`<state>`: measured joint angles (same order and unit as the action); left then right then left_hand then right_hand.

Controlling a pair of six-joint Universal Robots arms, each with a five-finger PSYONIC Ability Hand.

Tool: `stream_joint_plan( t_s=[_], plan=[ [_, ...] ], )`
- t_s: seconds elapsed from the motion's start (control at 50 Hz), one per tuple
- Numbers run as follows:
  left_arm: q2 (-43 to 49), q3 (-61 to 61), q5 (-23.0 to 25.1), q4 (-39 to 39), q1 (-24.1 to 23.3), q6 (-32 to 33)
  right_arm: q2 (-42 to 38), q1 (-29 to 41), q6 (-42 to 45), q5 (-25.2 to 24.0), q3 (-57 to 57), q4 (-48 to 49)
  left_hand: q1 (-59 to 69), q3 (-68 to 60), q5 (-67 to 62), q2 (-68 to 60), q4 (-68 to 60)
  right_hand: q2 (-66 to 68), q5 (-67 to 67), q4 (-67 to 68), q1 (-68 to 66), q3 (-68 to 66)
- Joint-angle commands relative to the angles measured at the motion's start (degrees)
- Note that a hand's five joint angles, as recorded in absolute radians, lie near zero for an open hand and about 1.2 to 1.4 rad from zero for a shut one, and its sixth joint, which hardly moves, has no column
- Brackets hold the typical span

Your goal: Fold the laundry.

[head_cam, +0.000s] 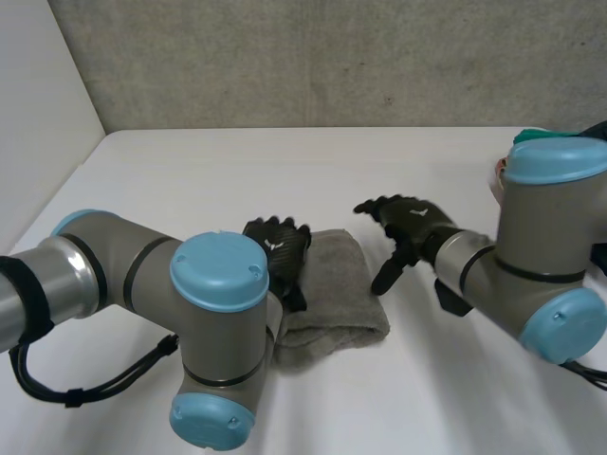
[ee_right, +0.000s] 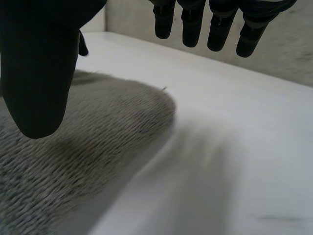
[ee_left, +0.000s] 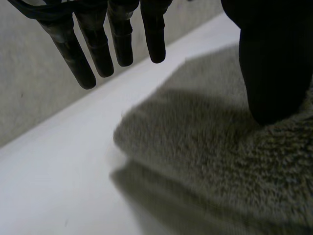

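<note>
Towel (head_cam: 334, 296), grey and folded, flat on white table (head_cam: 237, 171) — bare grey wall (head_cam: 332, 57) beyond towel. Left hand (head_cam: 278, 248) at towel's edge, fingers (ee_left: 122, 44) straight, spread. Right hand (head_cam: 410, 224) just beside towel — fingers (ee_right: 190, 24) straight too, holding nothing.

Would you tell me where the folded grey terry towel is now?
In the head view the grey towel lies on the white table, left hand over its left edge, right hand just off its right side.

Towel (head_cam: 334, 294) plain grey-brown, looped terry texture, no print. Left hand (head_cam: 280, 248) and right hand (head_cam: 408, 223) black; arms (head_cam: 114, 265) grey with light-blue caps (head_cam: 219, 270). Table (head_cam: 285, 171) white, wall (head_cam: 332, 57) mottled grey.
</note>
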<state>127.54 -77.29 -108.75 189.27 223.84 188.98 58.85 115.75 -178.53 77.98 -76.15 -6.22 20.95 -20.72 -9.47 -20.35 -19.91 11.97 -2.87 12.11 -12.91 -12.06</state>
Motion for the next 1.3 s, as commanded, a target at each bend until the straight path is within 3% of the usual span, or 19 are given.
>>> stream_joint_plan(
  t_s=[0.02,0.18,0.28,0.38,0.44,0.54,0.6,0.7,0.78,1.0,1.1,1.3],
  plan=[
    [-0.36,-4.00,-1.73,-2.77,1.24,0.68,-3.38,6.23,0.89,-0.20,0.30,0.94,-0.14,-0.09,-1.35,-0.46,-0.90,-1.97,2.87,-2.11,2.91,2.06],
    [-0.62,-5.33,-1.73,-3.38,2.56,6.39,-8.58,7.20,7.84,3.40,1.70,0.77,-0.14,-0.09,-1.35,-0.46,-0.90,-1.97,2.87,-2.11,2.91,2.06],
    [-3.07,-5.85,-1.21,-3.47,2.83,7.98,-6.13,7.29,13.64,7.44,1.45,0.94,-0.30,0.07,-1.18,-0.29,-0.73,-1.97,2.87,-2.11,2.91,2.06],
    [-6.85,-5.24,0.46,-3.38,3.18,7.98,-0.68,7.73,15.49,8.15,-1.63,4.01,-0.97,0.74,-0.51,0.38,-0.06,-1.97,2.87,-2.11,2.91,2.06],
    [-9.49,-3.92,3.53,-3.21,3.53,7.98,3.53,8.43,15.93,8.50,-5.58,7.61,-1.48,1.25,0.00,0.88,0.44,-1.97,2.87,-2.11,2.91,2.06],
    [-12.83,-0.85,12.57,-3.47,5.54,7.80,8.82,10.89,16.19,8.77,-13.13,12.27,-4.34,4.11,2.86,3.75,3.31,-1.97,2.87,-2.11,2.91,2.06],
    [-13.98,0.56,17.41,-3.91,7.57,7.63,9.44,12.65,16.98,8.59,-19.20,15.96,-4.34,4.11,2.86,3.75,3.31,-1.97,2.87,-2.11,2.91,2.06],
    [-14.78,3.54,30.23,-7.94,9.59,7.01,8.74,14.94,19.44,8.68,-25.71,23.52,-3.84,3.61,2.36,3.24,2.80,-1.97,2.87,-2.11,2.91,2.06],
    [-14.43,5.30,34.73,-10.14,9.68,6.57,5.84,16.17,21.73,8.94,-27.65,29.41,-4.00,3.78,2.52,3.41,2.97,-1.97,2.87,-2.11,2.91,2.06],
    [-14.33,5.57,35.01,-10.33,9.68,6.40,-1.81,16.08,25.86,9.82,-24.93,39.70,-4.00,3.78,2.52,3.41,2.97,-1.72,2.63,-1.87,2.67,1.82],
    [-14.51,5.57,35.01,-10.24,9.68,6.40,-4.53,15.91,27.27,9.73,-23.08,41.72,-4.00,3.78,2.52,3.41,2.97,5.68,-4.77,5.53,-4.73,-5.58],
    [-14.34,5.40,35.01,-10.24,9.68,6.40,-6.91,15.64,27.09,8.94,-20.01,45.50,-4.00,3.78,2.52,3.41,2.97,34.92,-34.02,34.78,-33.98,-34.83]
  ],
)
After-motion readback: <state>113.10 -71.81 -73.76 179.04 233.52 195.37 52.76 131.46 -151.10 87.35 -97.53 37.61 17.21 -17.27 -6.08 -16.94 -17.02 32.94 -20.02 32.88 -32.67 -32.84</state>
